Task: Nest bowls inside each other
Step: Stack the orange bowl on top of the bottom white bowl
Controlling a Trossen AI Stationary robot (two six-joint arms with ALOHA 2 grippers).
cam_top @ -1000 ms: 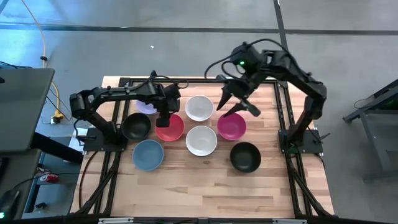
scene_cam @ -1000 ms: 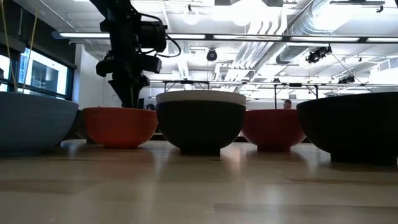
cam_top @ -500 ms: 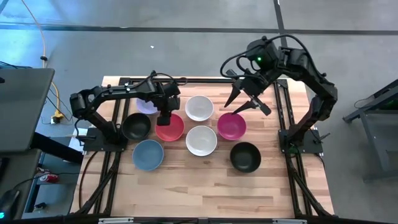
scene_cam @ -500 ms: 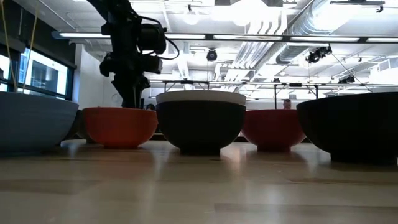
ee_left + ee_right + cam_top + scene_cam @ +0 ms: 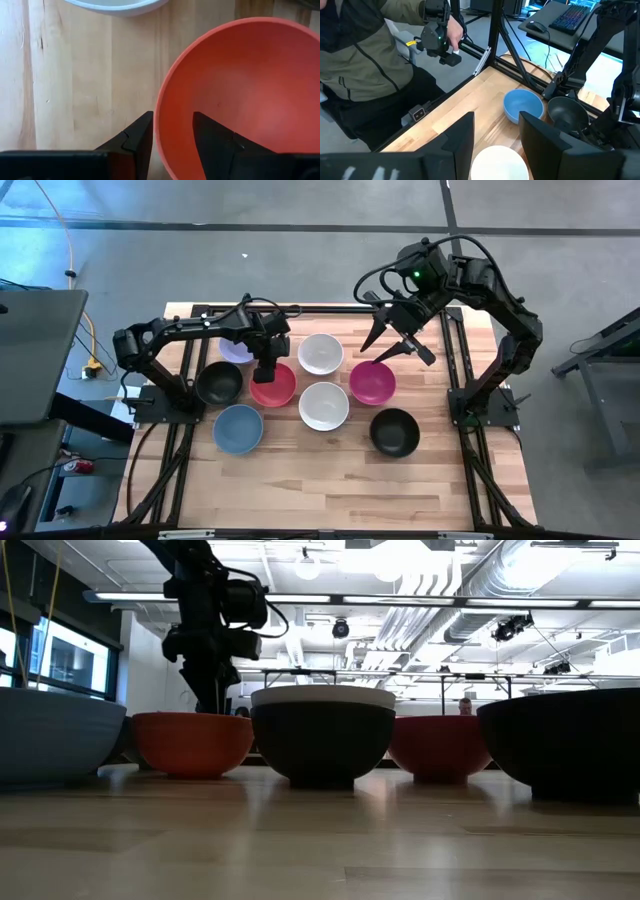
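From above, my left gripper (image 5: 267,367) sat at the back rim of the red bowl (image 5: 273,387), with the lavender bowl (image 5: 236,350) and a black bowl (image 5: 219,382) just beside it, the blue bowl (image 5: 238,428) nearer the front, two white bowls (image 5: 320,353) in the middle, and the magenta bowl (image 5: 372,383) and second black bowl (image 5: 394,431) to the right on the pale wooden table (image 5: 330,480); the front white bowl was already nested in another black bowl. My right gripper (image 5: 392,345) hung spread above the magenta bowl's far edge. From table height, the bowls looked smooth, round and footed, the red one (image 5: 192,743) under my left arm. Through my left wrist, my fingers (image 5: 137,135) stood apart astride the thin glossy rim of the red bowl (image 5: 240,95), one outside, one inside, not yet pinching. I judged that a shallow bite on so slick a rim could let the bowl tip or slide out, knocking its close neighbours. Through my right wrist, my fingers (image 5: 462,135) were open over a white bowl (image 5: 497,162), with a person seated beyond the table.
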